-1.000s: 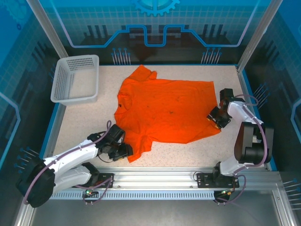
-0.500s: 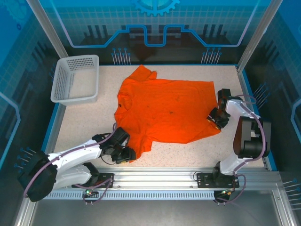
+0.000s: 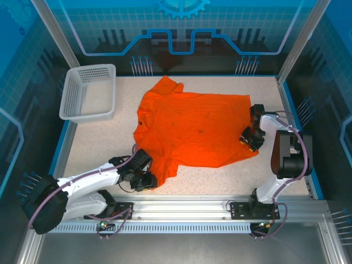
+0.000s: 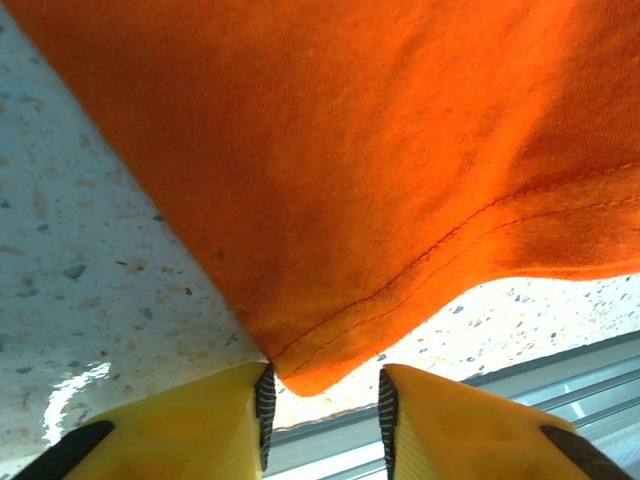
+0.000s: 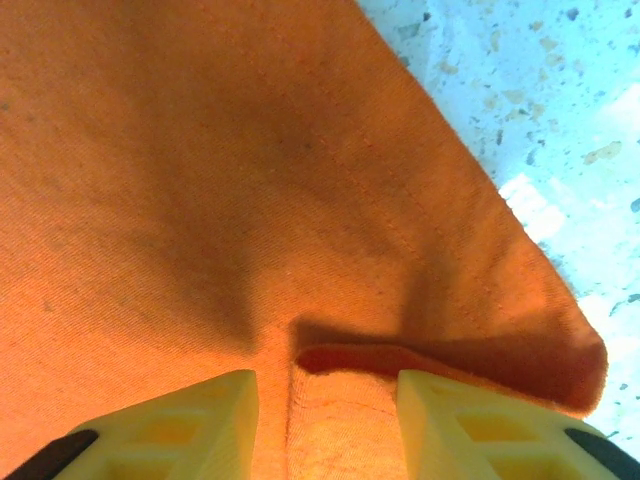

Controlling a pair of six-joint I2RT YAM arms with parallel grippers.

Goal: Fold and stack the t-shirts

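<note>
orange t-shirt (image 3: 192, 129) lies spread out flat mid-desk (image 3: 93, 148), white basket (image 3: 91, 67) apart at far left. left end effector (image 3: 147, 180) at the shirt's near-left corner, jaws apart, stitched hem tip sits in the gap, not pinched. right end effector (image 3: 247, 137) at the shirt's right edge, jaws apart, straddling a raised fold of cloth
</note>
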